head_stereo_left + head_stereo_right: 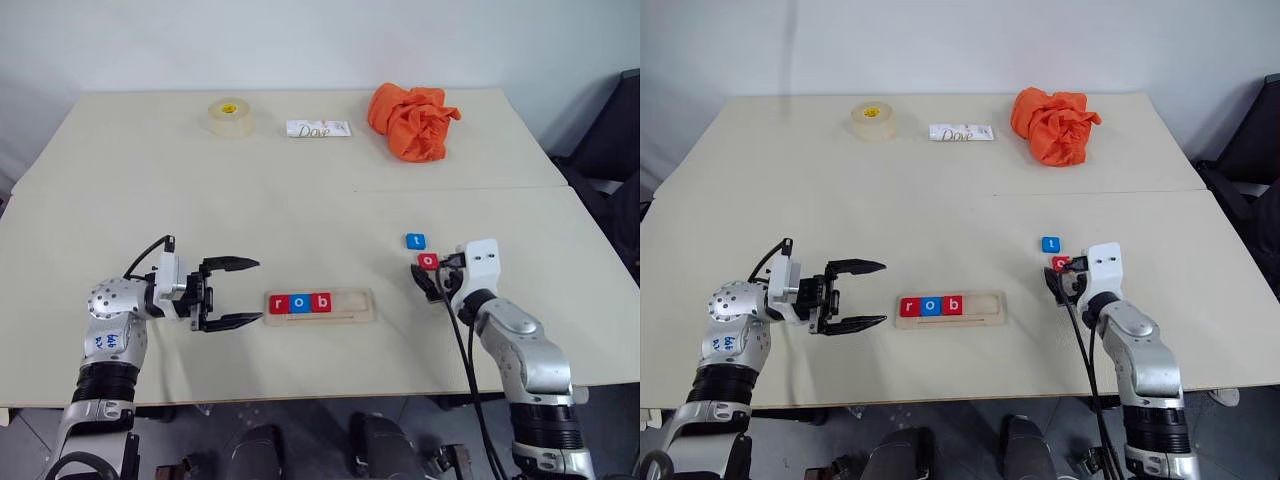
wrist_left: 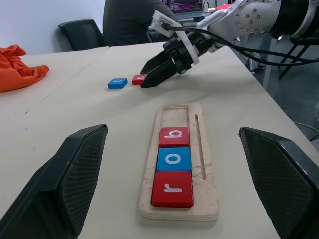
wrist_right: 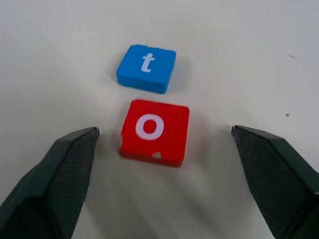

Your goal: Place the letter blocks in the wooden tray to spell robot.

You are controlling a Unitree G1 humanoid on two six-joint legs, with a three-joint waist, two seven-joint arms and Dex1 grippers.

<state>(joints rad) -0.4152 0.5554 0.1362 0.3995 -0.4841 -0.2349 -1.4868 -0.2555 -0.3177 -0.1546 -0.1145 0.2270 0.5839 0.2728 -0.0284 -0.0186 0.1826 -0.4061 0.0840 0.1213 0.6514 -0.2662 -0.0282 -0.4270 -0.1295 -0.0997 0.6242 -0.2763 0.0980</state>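
- The wooden tray (image 1: 320, 306) lay on the desk (image 1: 300, 200), holding a red r (image 2: 172, 189), blue o (image 2: 174, 159) and red b (image 2: 174, 136) at its left end.
- The red o block (image 3: 154, 130) and blue t block (image 3: 147, 67) lay just apart on the desk, right of the tray.
- The right claw (image 3: 164, 137) stood open, fingers either side of the red o, not touching.
- The left claw (image 1: 235, 292) hung open just left of the tray.

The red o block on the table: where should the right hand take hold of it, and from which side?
Probably the red o block's two opposite side edges, coming from above: it lies flat, so only its thin sides offer purchase. The blue t block sits close behind, so the open right hand should straddle it sideways.
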